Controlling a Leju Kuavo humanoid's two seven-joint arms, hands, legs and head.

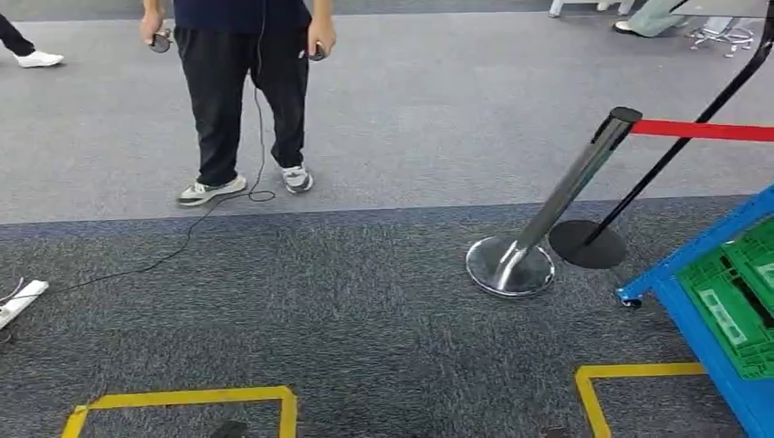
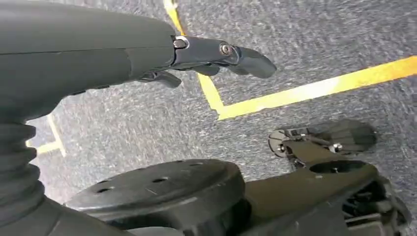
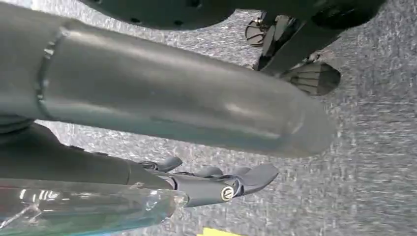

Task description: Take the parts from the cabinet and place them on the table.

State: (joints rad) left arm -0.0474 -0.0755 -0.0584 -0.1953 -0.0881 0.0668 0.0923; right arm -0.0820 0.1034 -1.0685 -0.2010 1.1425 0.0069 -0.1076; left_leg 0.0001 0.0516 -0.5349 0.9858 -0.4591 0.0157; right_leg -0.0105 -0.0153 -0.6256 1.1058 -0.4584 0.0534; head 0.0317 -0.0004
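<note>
**Both arms down over the carpet beside the blue rack**

Grey carpet (image 1: 365, 301) covers the floor, paler on the far side of the chrome barrier post (image 1: 548, 219), which appears tilted on its round foot; a red belt (image 1: 703, 130) runs from the top of the post towards the right edge; a black stand (image 1: 589, 244) has its flat base just beside the post's foot.

Right of the post and nearer the robot stands a blue rack (image 1: 694, 310) holding green crates (image 1: 735, 301); what lies in the crates cannot be made out.

Well to the left of the post and farther off, a person (image 1: 242, 91) stands with a small dark thing in each hand; a thin cable (image 1: 192, 228) trails from the person across the carpet; a white power strip (image 1: 20, 301) lies at the far left edge.

Yellow tape (image 1: 183, 399) marks corners on the carpet nearer the robot than the post.

The left hand (image 2: 147, 54) hangs over the taped carpet, fingers stretched out and apart, holding nothing; the right hand (image 3: 196, 184) also has its fingers stretched out, and a clear plastic piece (image 3: 83, 209) lies along it; whether the hand grips it I cannot tell.
</note>
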